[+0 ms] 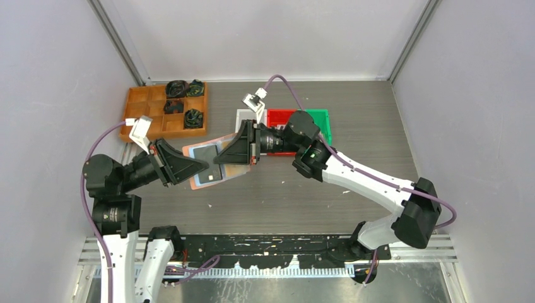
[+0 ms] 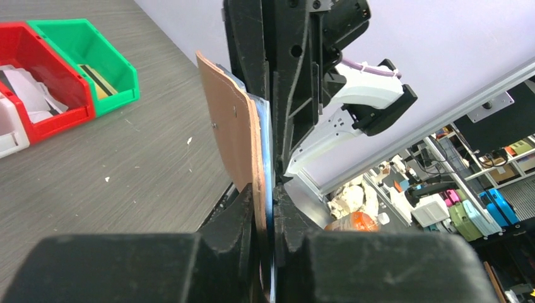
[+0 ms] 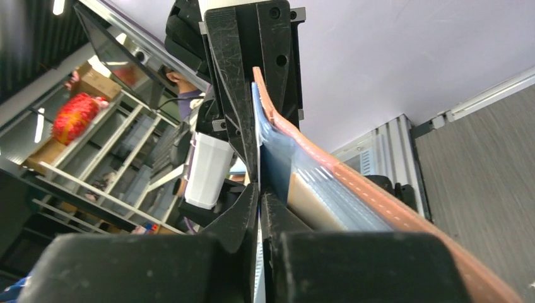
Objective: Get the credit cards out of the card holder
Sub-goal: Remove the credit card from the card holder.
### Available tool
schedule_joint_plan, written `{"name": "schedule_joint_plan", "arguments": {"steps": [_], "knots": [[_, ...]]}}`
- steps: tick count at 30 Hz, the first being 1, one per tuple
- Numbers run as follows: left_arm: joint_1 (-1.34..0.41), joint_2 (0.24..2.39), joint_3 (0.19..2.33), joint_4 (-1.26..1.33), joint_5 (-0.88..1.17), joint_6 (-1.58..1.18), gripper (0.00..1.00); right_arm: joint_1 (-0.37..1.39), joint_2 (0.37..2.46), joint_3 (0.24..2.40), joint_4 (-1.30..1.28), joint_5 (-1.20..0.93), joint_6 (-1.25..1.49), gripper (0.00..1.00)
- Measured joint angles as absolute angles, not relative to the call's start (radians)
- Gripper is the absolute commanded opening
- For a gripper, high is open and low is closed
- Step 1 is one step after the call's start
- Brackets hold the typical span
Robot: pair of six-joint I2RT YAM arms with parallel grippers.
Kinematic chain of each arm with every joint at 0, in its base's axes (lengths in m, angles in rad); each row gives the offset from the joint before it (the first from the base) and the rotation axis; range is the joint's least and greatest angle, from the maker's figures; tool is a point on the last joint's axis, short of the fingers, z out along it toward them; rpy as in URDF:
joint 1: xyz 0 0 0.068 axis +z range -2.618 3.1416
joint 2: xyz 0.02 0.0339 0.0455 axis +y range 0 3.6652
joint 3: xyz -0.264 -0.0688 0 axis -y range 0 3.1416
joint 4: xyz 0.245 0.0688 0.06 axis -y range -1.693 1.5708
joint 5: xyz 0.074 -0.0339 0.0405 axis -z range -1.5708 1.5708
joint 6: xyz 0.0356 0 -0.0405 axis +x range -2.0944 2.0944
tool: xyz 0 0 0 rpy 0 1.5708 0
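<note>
Brown card holder (image 1: 211, 178) held up at centre of the top view, left gripper (image 1: 200, 168) clamped on its left side, right gripper (image 1: 221, 158) pinched shut on its blue inner sleeves.

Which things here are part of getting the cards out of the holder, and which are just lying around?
In the job: card holder, pinched from both ends; card in its clear sleeve; left hand; right hand.
Lying about: green bin; red bin; white bin; wooden tray holding black items.
</note>
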State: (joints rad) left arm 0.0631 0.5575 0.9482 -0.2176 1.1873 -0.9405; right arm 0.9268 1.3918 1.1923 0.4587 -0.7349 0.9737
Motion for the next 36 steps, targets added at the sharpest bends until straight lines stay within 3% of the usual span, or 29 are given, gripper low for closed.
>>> {"name": "schedule_joint_plan", "arguments": {"steps": [10,15,24,29,36], "knots": [[0.063,0.557,0.948,-0.202,1.194,-0.971,0.22,0.916,1.402,1.07,0.725,-0.735,1.137,0.01],[0.063,0.557,0.948,-0.189,1.194,-0.997,0.12,0.909,1.399,1.018,0.809,-0.725,1.177,0.01],[0.06,0.559,0.948,-0.172,1.193,-1.022,0.01,0.908,1.369,0.973,0.881,-0.702,1.207,0.23],[0.06,0.559,0.948,-0.161,1.187,-1.026,0.01,0.908,1.368,0.971,0.925,-0.701,1.241,0.23],[0.06,0.559,0.948,-0.141,1.187,-1.041,0.01,0.908,1.379,0.97,0.966,-0.702,1.279,0.11]]}}
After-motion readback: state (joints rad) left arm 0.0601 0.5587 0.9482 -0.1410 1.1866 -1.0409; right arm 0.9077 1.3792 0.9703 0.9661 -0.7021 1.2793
